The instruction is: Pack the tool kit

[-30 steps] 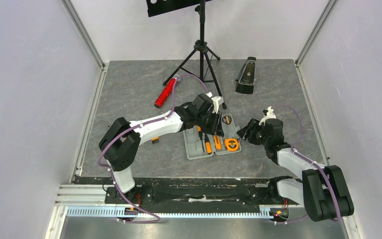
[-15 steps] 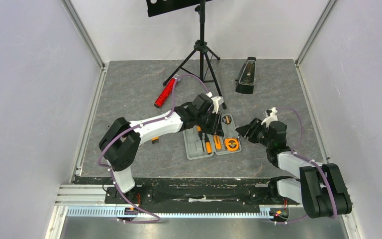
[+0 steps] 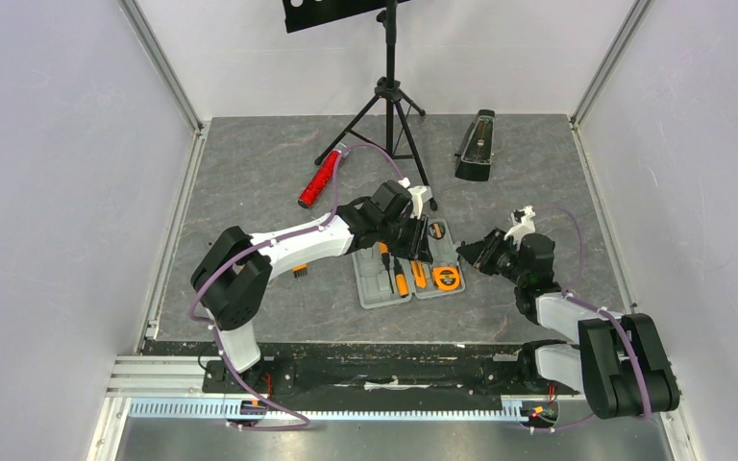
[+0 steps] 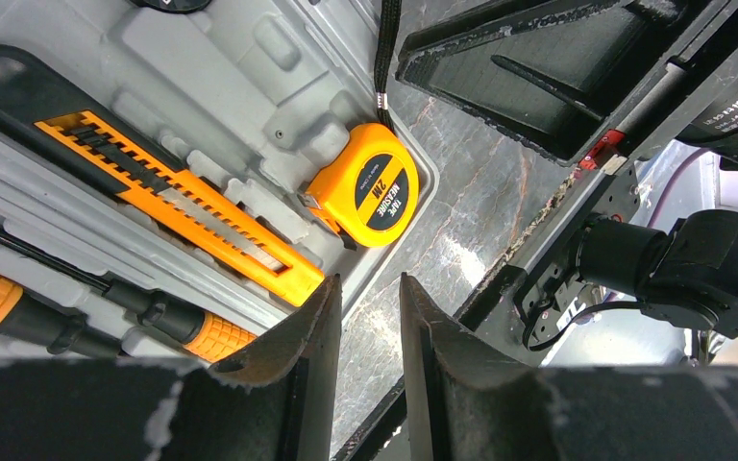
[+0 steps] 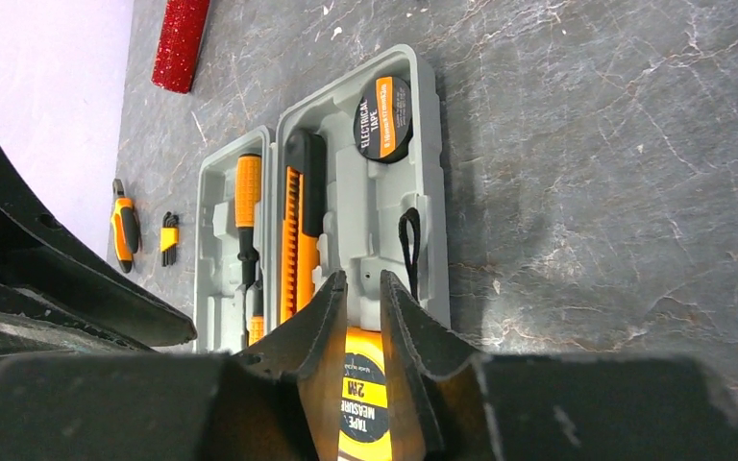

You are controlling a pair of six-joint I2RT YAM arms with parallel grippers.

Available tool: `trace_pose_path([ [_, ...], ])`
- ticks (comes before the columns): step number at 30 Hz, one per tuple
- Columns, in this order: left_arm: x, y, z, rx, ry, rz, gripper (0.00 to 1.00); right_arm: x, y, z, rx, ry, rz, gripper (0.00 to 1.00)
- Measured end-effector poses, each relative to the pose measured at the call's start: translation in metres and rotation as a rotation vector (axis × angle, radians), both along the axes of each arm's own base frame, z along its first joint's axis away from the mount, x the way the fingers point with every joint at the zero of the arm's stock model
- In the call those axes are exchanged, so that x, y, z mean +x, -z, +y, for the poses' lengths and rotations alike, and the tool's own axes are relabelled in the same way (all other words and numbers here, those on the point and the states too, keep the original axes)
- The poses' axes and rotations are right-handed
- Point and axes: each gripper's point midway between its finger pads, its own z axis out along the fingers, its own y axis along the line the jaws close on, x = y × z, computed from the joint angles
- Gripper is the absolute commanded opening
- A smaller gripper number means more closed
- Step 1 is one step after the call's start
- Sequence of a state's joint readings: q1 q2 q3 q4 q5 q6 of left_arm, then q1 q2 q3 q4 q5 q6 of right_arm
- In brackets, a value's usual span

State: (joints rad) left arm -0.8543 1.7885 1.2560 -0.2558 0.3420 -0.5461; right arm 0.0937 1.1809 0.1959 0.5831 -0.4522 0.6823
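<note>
**Tape measure lying to the near side of the right fingertips**

The tape measure (image 4: 373, 187) is lying flat, label up, in the recess at the near right corner of the case (image 5: 430, 173). Its black strap is trailing away along the case's right wall. The right gripper (image 5: 362, 280) is hanging at the case's right edge, tilted far over and pointing left across the case. Its jaws are standing only a slit apart with nothing between them, and whether the tips are touching the tape measure cannot be told.

Being round, the tape measure is offering no long axis to line up with. Any seating push looks like a straight drop, and the right arm is plainly the nearer one.

The left gripper (image 4: 369, 283) is hovering above the case's middle, jaws narrowly apart and empty, beside the knife (image 4: 173, 202) in its slot. A pair of pliers and hex keys (image 5: 168, 238) are lying outside the case, beyond its left side, probably work for the left arm.
</note>
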Motion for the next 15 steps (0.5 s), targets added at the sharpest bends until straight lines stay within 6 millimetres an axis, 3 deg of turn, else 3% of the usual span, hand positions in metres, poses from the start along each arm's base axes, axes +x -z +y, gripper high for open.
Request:
trace_pose_path([
  [9,0.001,-0.002,-0.001,-0.004,0.0,-0.004,0.35,-0.002,0.009,-0.005,-0.073,-0.017,0.0,0.3],
  [15,0.001,-0.002,-0.001,-0.002,-0.001,-0.003,0.35,0.014,-0.002,-0.016,-0.18,0.0,-0.055,0.33],
])
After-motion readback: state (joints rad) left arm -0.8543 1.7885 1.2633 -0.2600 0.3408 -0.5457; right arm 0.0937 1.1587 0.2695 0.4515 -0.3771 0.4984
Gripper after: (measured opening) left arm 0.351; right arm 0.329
